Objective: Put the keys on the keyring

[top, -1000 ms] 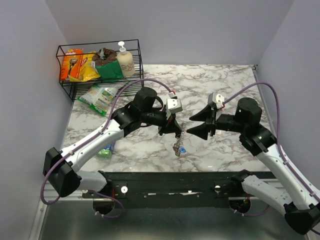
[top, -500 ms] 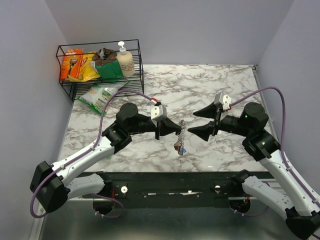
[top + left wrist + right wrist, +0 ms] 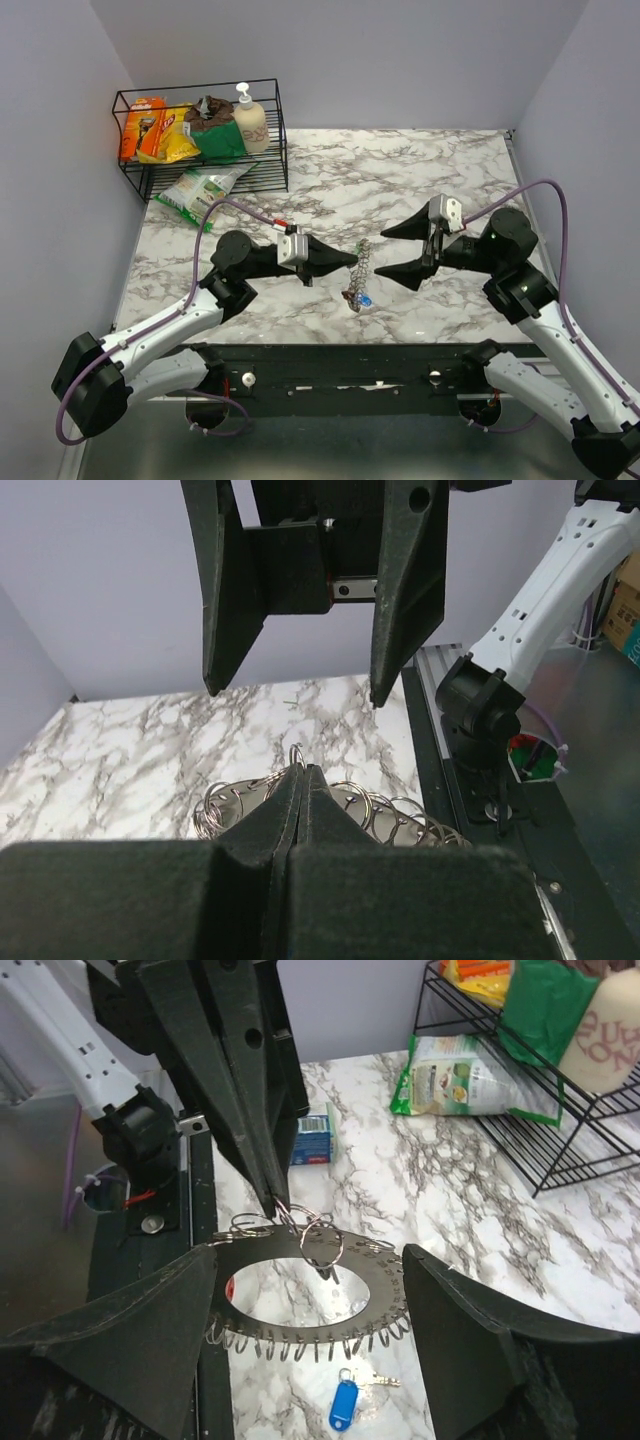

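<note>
The keyring (image 3: 361, 265) is a flat grey metal ring rimmed with small wire loops. It hangs edge-on above the table's middle. My left gripper (image 3: 352, 260) is shut on one wire loop at its rim, as the left wrist view shows (image 3: 298, 778). My right gripper (image 3: 382, 252) stands open just right of the keyring, a finger on either side of it and touching nothing. In the right wrist view the keyring (image 3: 372, 1290) fills the gap between my fingers (image 3: 470, 1340). A blue-headed key (image 3: 343, 1405) shows below the ring. Other keys are hard to make out.
A black wire rack (image 3: 276, 150) with packets and a soap bottle (image 3: 249, 120) stands at the back left. A green packet (image 3: 198, 192) lies in front of it. A small blue-green box (image 3: 313, 1140) lies near the left arm. The black base rail (image 3: 350, 365) runs along the near edge.
The left arm has risen and stretched out flatter, still holding the keyring. The right gripper has opened wider and shifted slightly right.
</note>
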Available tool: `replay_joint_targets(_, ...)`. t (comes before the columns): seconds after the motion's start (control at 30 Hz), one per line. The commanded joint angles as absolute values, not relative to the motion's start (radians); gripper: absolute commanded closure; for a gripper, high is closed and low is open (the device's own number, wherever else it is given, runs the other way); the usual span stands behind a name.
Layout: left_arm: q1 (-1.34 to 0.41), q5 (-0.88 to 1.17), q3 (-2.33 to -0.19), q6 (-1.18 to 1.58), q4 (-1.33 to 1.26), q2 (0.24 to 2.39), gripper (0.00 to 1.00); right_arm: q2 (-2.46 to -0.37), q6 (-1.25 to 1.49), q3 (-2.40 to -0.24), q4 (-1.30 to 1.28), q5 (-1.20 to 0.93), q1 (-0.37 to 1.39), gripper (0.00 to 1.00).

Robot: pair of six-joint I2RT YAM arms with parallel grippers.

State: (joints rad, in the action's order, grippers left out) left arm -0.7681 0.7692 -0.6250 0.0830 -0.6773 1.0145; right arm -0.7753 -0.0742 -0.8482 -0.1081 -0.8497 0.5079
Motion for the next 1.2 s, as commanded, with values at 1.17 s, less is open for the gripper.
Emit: replay_joint_targets(1.17, -0.776, 0.914, -0.615, -0.021, -0.894, 1.011, 1.00, -0.910, 0.101, -0.808, 0.233, -1.233, 0.514, 0.45)
